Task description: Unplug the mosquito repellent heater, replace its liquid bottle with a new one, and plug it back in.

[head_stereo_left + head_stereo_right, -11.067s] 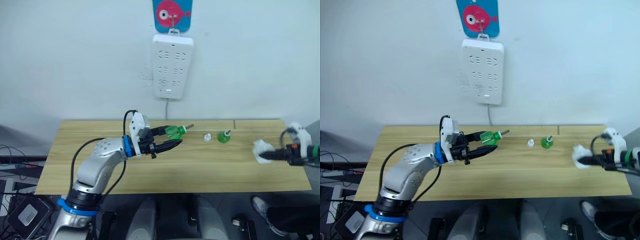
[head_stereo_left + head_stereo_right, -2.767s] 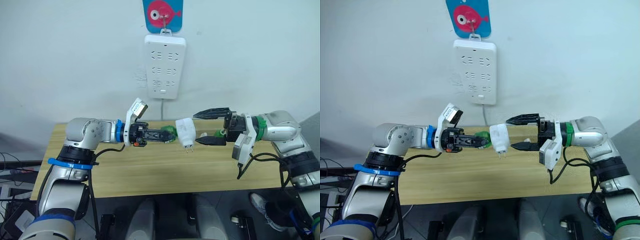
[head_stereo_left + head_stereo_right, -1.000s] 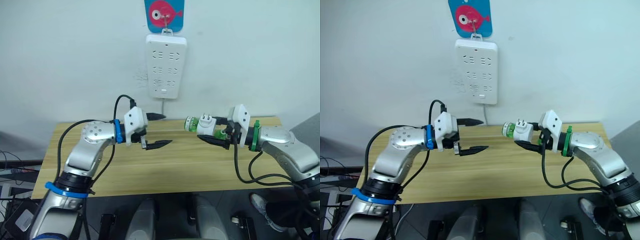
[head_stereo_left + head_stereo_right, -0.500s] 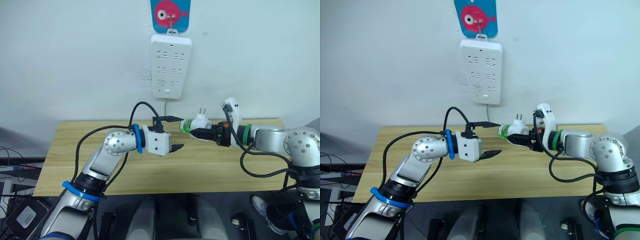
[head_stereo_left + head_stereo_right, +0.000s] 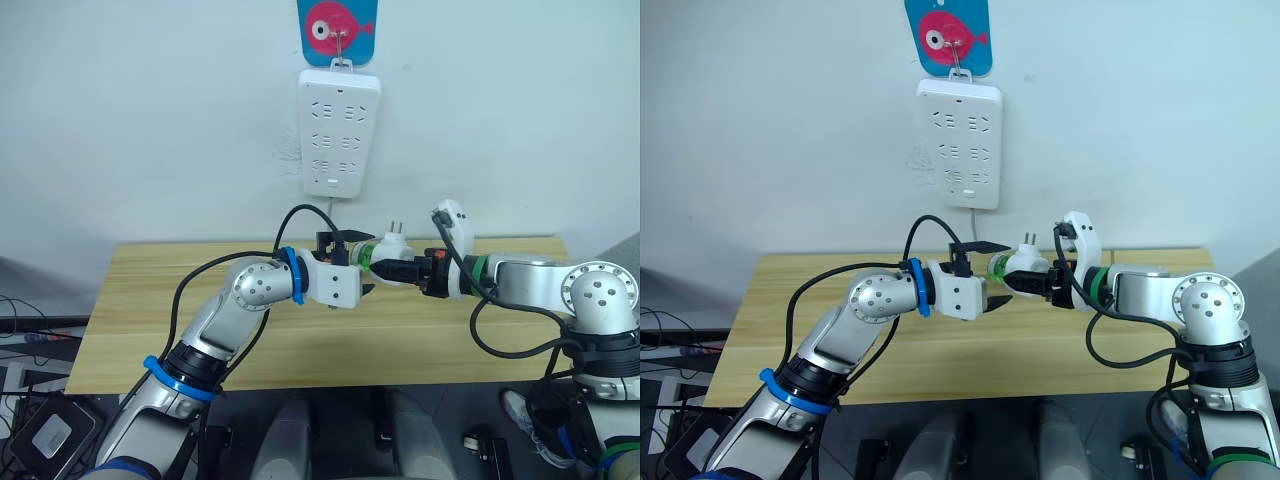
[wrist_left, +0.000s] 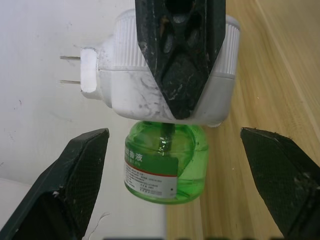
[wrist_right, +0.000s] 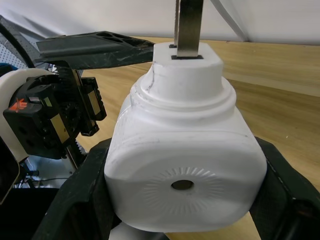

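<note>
The left gripper (image 5: 350,262) has been brought in around the green liquid bottle (image 6: 165,167), fingers spread, not touching. The mosquito repellent heater (image 7: 185,167) is clamped by the right gripper (image 5: 392,268) above the wooden table (image 5: 130,330).

Matt white plastic heater (image 7: 182,155) w/ 2 metal prongs, glossy clear green bottle (image 6: 165,162), pale wood-grain table (image 5: 300,345)

pale wall (image 5: 150,120), wooden table (image 5: 140,330)
</note>
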### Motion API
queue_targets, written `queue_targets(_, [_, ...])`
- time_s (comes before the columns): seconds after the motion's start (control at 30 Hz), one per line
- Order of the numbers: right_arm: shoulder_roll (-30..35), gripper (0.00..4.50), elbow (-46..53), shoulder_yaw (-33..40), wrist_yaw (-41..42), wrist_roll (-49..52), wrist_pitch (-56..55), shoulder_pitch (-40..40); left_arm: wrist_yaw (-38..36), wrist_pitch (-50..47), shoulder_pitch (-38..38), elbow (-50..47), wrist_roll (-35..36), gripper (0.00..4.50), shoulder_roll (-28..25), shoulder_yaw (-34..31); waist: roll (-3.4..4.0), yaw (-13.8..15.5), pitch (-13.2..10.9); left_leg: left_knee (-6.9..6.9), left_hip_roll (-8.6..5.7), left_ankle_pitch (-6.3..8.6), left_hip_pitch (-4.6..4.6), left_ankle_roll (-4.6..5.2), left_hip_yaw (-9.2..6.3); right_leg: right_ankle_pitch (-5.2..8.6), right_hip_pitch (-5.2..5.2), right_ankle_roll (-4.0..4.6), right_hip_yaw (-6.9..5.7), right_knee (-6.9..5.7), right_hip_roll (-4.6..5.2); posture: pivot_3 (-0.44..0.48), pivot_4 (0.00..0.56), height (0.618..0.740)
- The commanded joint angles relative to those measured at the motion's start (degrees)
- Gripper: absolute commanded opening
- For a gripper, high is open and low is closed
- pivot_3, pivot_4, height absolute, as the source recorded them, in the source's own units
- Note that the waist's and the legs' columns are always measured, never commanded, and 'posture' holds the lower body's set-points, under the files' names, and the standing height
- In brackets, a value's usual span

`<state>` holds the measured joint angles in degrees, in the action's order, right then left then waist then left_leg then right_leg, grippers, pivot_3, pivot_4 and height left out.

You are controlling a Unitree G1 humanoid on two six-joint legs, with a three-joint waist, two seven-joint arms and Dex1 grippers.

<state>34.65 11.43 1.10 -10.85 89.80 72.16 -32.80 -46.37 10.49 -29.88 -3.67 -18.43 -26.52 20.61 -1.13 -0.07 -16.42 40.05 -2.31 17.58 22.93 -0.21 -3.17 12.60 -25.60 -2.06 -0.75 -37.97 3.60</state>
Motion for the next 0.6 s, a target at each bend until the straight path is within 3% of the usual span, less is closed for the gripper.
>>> queue_targets(0.03, [0.2, 3.00, 2.8, 0.9, -2.3, 5.4, -1.2, -0.1, 0.9, -0.3, 0.2, -2.5, -0.9, 3.59, 0.2, 0.7, 0.00, 0.0, 0.0, 0.00, 0.00, 0.00, 0.00, 0.00, 0.00, 0.00, 0.00, 0.00, 0.00, 0.00, 0.00, 0.025, 0.219, 0.740])
queue_targets(0.17, [0.7, 3.00, 3.3, 0.0, -4.8, 8.9, -2.2, 0.3, 1.1, -1.0, 0.2, -2.6, -1.4, 2.32, 0.1, 1.0, 0.00, 0.0, 0.1, 0.00, 0.01, 0.00, 0.00, 0.00, 0.01, 0.00, 0.00, 0.00, 0.00, -0.01, -0.01, 0.028, 0.216, 0.740])
queue_targets(0.2, [0.8, 3.00, 3.5, -0.3, -5.1, 9.5, -2.4, 0.4, 1.2, -1.1, 0.2, -2.6, -1.7, 2.21, 0.0, 1.1, -0.01, 0.0, 0.1, 0.00, 0.01, 0.00, 0.00, 0.00, 0.02, 0.00, 0.00, 0.00, 0.01, -0.01, -0.01, 0.029, 0.214, 0.740])
queue_targets(0.4, [1.0, 3.00, 4.7, -1.6, -5.9, 10.0, -3.9, 0.3, 1.4, -1.0, 0.6, -2.5, -1.6, 2.21, -0.2, 1.0, -0.01, 0.0, 0.3, 0.00, 0.01, 0.00, 0.00, 0.00, 0.03, 0.00, 0.00, 0.00, 0.01, 0.00, -0.02, 0.032, 0.211, 0.740])
queue_targets(0.53, [0.6, 4.41, 7.3, -1.4, -2.8, 5.9, -5.7, 0.4, 2.5, -2.1, 0.8, -1.1, 0.5, 2.21, 1.2, -0.3, 0.00, 0.0, 0.3, 0.00, 0.02, 0.00, 0.00, 0.00, 0.03, 0.00, 0.00, 0.00, 0.01, 0.00, -0.04, 0.032, 0.213, 0.740])
queue_targets(0.6, [1.4, 4.50, 10.9, -0.8, 0.6, -2.3, -8.7, 1.5, 3.4, -4.1, 1.4, -0.1, 3.1, 2.21, 2.8, -1.7, 0.00, 0.1, 0.3, 0.00, 0.01, 0.00, 0.00, 0.00, 0.03, 0.00, -0.01, 0.00, 0.02, -0.01, -0.05, 0.035, 0.217, 0.740])
